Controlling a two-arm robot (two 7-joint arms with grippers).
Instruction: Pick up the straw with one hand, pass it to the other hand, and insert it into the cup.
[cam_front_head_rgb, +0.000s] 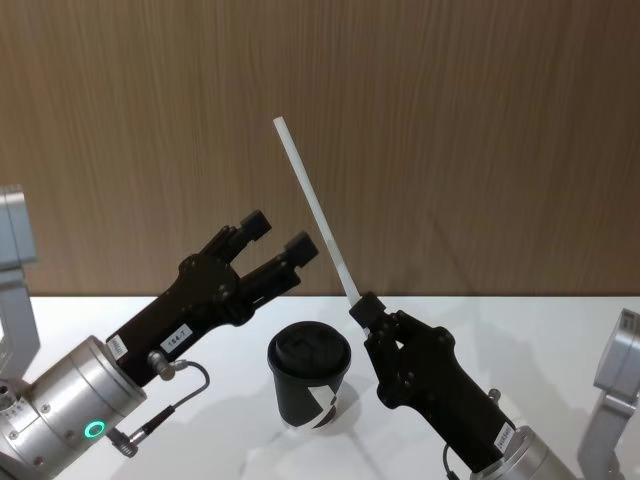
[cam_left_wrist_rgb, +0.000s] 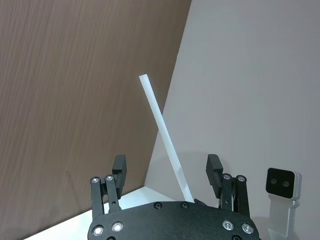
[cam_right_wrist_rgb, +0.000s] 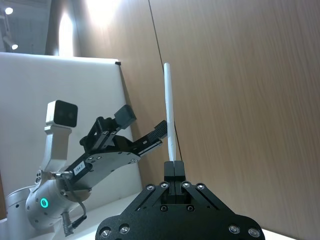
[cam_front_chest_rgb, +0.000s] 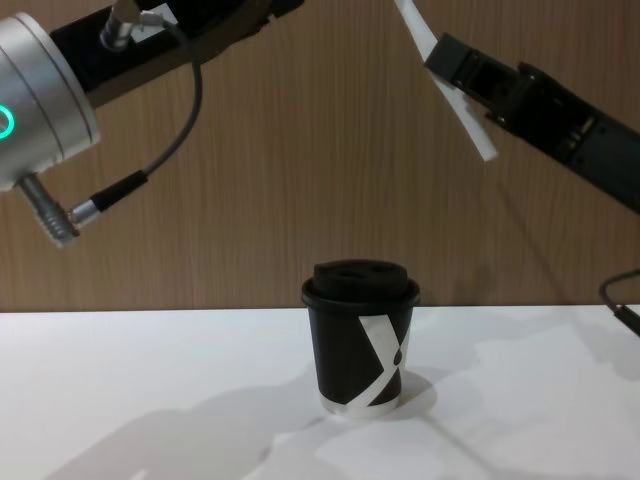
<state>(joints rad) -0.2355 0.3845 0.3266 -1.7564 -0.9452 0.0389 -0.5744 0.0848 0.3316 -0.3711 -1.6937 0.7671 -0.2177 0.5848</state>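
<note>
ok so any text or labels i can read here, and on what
White label on the left gripper: a short printed code, too small to read.
White tag behind the right gripper: too small to read.
Cup: a white X-shaped mark, no words.
</note>
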